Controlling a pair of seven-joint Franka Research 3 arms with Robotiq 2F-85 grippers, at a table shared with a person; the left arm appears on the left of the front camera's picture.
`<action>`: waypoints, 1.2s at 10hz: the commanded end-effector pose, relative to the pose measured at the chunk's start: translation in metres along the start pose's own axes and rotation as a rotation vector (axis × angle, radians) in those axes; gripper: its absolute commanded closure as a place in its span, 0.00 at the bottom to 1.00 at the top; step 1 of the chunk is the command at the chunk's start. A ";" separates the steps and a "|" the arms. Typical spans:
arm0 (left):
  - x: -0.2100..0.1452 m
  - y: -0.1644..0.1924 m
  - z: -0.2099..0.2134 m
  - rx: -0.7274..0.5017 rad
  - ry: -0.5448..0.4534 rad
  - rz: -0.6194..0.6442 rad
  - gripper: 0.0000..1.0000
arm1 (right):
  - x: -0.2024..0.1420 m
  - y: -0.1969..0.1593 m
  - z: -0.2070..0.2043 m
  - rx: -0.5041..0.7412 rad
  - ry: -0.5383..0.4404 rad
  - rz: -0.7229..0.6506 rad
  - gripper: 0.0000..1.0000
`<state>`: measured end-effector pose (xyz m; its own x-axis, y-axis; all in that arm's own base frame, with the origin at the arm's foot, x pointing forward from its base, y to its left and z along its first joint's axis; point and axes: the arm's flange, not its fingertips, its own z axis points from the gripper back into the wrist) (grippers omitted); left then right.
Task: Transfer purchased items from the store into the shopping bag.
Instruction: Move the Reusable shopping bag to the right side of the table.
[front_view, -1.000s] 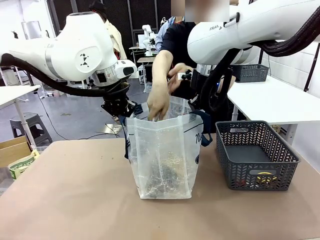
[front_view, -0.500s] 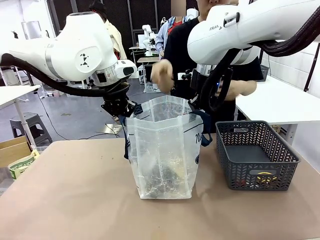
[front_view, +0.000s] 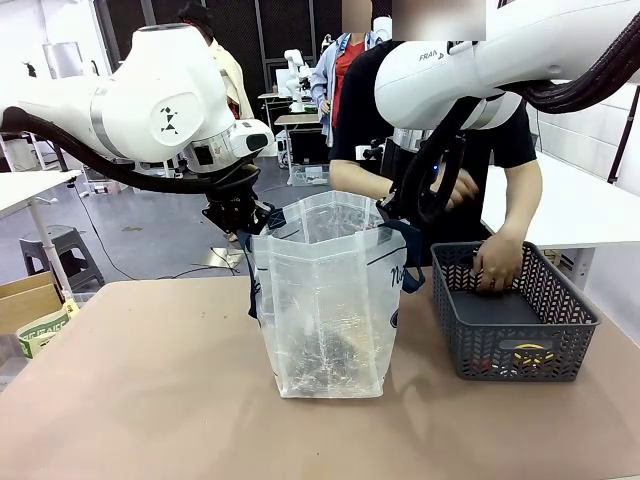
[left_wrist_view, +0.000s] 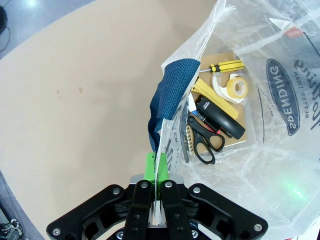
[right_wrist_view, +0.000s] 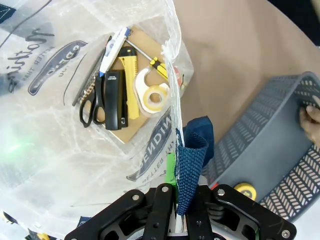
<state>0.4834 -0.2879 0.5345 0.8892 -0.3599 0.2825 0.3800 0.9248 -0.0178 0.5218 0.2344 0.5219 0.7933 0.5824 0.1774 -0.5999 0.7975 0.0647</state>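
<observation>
Shopping bag (front_view: 330, 290) contents blurred, yellow item (front_view: 530, 352) behind store (front_view: 480, 340) lattice

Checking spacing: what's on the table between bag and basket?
Nothing: a bare strip of table separates bag and basket, seen in the front view.

The bag (front_view: 330, 310) stands mid-table (front_view: 150, 400), with the basket (front_view: 515, 325) just to its right. The left gripper (left_wrist_view: 157, 172) pinches the bag's left rim and the right gripper (right_wrist_view: 175, 200) its right rim. In the bag, scissors (left_wrist_view: 205, 142), stapler (left_wrist_view: 220, 119), knife (left_wrist_view: 215, 94), tape (left_wrist_view: 235, 88) and screwdriver (left_wrist_view: 225, 65) lie side by side on a notebook (right_wrist_view: 147, 42). A person's hand (front_view: 497, 270) reaches into the basket at its far wall, and a round item (front_view: 528, 352) lies by its near wall.
</observation>
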 end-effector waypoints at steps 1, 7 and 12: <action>0.000 0.000 0.000 0.000 0.000 0.001 1.00 | 0.000 0.000 0.001 0.000 -0.001 0.001 1.00; 0.000 0.000 0.000 0.000 0.000 0.001 1.00 | 0.000 0.000 0.001 0.000 -0.001 0.001 1.00; 0.000 0.000 0.000 0.000 0.000 0.001 1.00 | 0.000 0.000 0.001 0.000 -0.001 0.001 1.00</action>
<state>0.4834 -0.2879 0.5345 0.8892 -0.3599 0.2825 0.3800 0.9248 -0.0178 0.5218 0.2344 0.5219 0.7933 0.5824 0.1774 -0.5999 0.7975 0.0647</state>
